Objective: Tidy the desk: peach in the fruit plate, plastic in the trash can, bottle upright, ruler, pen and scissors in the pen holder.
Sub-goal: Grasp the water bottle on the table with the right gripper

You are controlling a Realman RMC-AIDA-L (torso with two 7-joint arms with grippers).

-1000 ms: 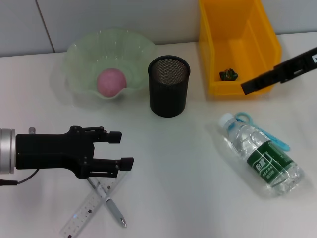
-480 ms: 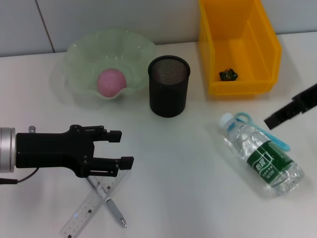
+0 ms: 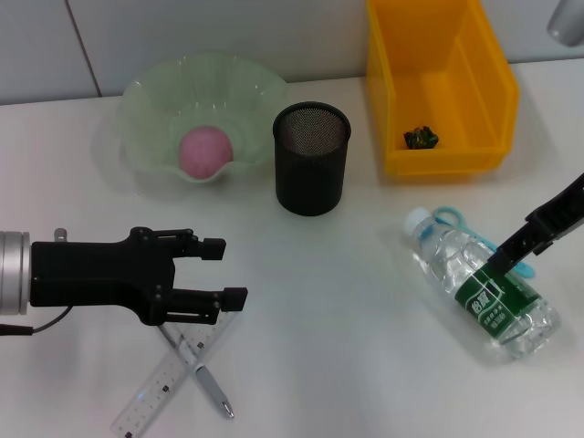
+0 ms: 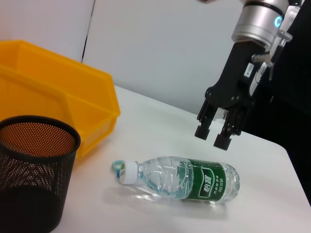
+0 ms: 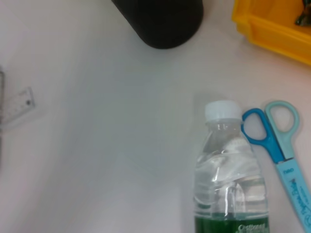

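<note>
Desk (image 3: pixel 365 365), white. Far right: yellow trash can (image 3: pixel 436 82), with a small dark scrap of plastic (image 3: pixel 421 138) on its floor. Far left: pale green fruit plate (image 3: pixel 203 114), peach (image 3: pixel 206 151) inside it.

My left gripper (image 3: pixel 224 272) hovers near left, jaws apart, holding nothing; it sits above the upper ends of the ruler and pen.

Black mesh pen holder (image 3: pixel 311 158) stands upright between plate and can.

Bottle (image 3: pixel 484 285) lies on its side at near right, white cap pointing far-left, green label on the half away from the cap. My right gripper (image 4: pixel 216 135) is above the label end, fingers wide apart, nothing between them; I cannot tell whether it touches the bottle.

Clear ruler (image 3: pixel 173 369) lies near left, slanted, crossed by the pen (image 3: pixel 203 376).

Blue scissors (image 5: pixel 282 150) lie flat just beside the bottle, handles near the cap, partly behind it in the head view.
</note>
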